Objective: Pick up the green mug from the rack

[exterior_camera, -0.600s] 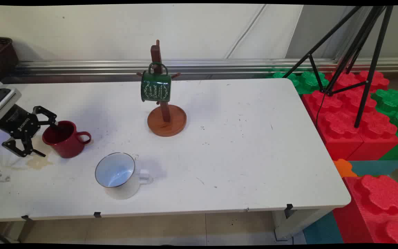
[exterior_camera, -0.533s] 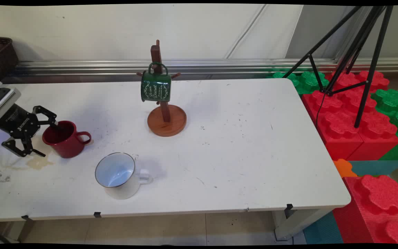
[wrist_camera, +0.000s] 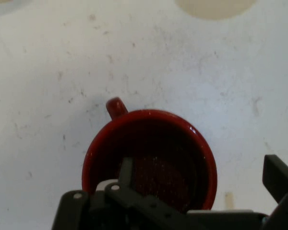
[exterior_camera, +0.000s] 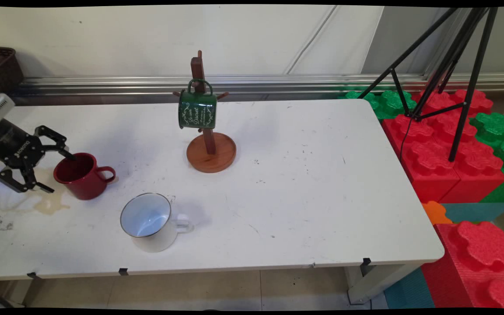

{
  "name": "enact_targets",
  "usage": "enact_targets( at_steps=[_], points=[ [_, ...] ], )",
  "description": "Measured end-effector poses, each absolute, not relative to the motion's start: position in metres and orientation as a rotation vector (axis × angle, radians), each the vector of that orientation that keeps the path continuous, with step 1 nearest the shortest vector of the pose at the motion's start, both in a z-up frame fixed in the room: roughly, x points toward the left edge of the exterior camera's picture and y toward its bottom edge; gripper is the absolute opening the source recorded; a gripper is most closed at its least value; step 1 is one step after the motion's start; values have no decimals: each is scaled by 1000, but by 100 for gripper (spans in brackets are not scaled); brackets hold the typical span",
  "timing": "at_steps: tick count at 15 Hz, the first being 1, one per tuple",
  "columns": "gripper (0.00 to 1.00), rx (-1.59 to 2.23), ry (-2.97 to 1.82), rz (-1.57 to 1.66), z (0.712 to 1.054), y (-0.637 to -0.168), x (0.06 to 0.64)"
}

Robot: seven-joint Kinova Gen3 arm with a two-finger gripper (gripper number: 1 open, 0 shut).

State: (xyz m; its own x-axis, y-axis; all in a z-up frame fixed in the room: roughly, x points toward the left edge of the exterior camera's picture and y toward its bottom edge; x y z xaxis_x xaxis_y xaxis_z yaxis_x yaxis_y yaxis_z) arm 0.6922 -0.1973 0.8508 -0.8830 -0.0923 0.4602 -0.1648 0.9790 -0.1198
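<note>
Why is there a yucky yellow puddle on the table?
A yellowish stain lies on the white table beside the upright red mug, below the open gripper. It looks like a spill; its source isn't visible.

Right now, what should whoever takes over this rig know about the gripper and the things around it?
Gripper: open, at the table's left, straddling the red mug's wall, one finger inside the red mug, the other outside.
Red mug: upright on the white table, handle away from the gripper.
White mug: upright, just nearer the camera.
Green mug: hangs by its handle on the wooden mug tree.
A yellowish stain lies under the gripper.
</note>
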Motion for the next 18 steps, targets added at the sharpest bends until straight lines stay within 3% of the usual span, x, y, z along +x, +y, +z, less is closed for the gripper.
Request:
enact_targets(
  at_steps=[18],
  points=[
    [100, 447, -2274, 135, 891, -187, 713]
  ],
)
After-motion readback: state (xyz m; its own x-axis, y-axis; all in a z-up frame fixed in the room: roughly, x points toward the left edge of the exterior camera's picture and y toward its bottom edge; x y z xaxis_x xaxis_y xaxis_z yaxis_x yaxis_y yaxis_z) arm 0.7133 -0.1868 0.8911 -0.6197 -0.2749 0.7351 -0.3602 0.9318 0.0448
